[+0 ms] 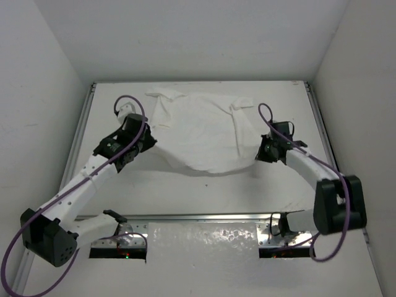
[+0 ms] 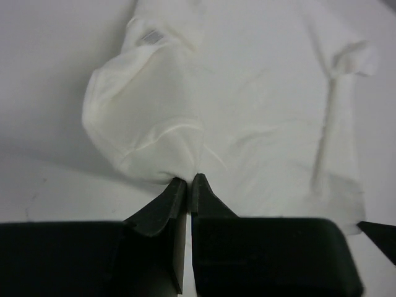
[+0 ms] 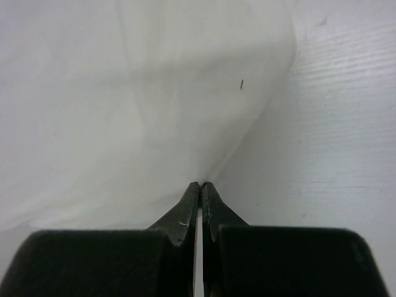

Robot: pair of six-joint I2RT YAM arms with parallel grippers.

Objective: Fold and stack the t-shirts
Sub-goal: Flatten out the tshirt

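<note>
From above, the white t-shirt [image 1: 201, 133] lies in the far half of the smooth, matt white worktop [image 1: 204, 192], a soft, creased sheet of cloth with a crumpled sleeve [image 1: 162, 98] at its far left corner. Its near edge hangs in a shallow curve between the two arms. The left hand [image 1: 148, 143], black and angular on a white arm, meets the shirt's left side, and the right hand [image 1: 258, 154] meets its right side. A glossy purple cable [image 1: 133, 102] loops over the left wrist. In the left wrist view, the left hand [image 2: 187, 182] has its two tapered black fingers pressed together on a bunched fold of the t-shirt [image 2: 247, 105]. The cloth puffs up in a rounded, hollow bulge left of the pinch and spreads flatter to the right, thin and faintly see-through, with a hemmed sleeve [image 2: 352, 59] at the upper right. In the right wrist view, the right hand [image 3: 200, 185] is likewise clamped shut, with only a thin slit between its fingers, and the t-shirt [image 3: 124, 105] meets their tips. The fabric fills the left and centre as a broad, smooth drape with soft vertical folds and bears a tiny dark mark [image 3: 241, 84]. To the right is the bare worktop [image 3: 334, 124], finely ridged.
</note>
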